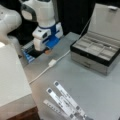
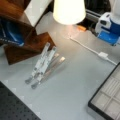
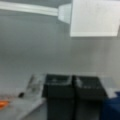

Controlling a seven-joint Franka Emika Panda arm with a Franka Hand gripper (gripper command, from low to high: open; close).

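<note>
My gripper (image 1: 44, 49), white with blue sides, hangs low over the back left of the grey table (image 1: 82, 85). In the wrist view its two black fingers (image 3: 60, 86) stand pressed together with nothing between them, so the gripper (image 3: 73, 80) is shut. A small orange object (image 1: 47, 51) lies on the table right beside the fingertips; it shows in the wrist view at the lower left (image 3: 3, 103) and in a front view (image 2: 81, 28). A white cable with an adapter block (image 1: 52, 62) runs across the table just in front of the gripper.
An open grey compartment box (image 1: 100, 50) with its lid up stands at a front view's right. A folding metal stand (image 1: 63, 101) lies near the front edge. A white box (image 1: 11, 77), a wooden shelf (image 2: 27, 42) and a lit lamp shade (image 2: 68, 11) crowd the left side.
</note>
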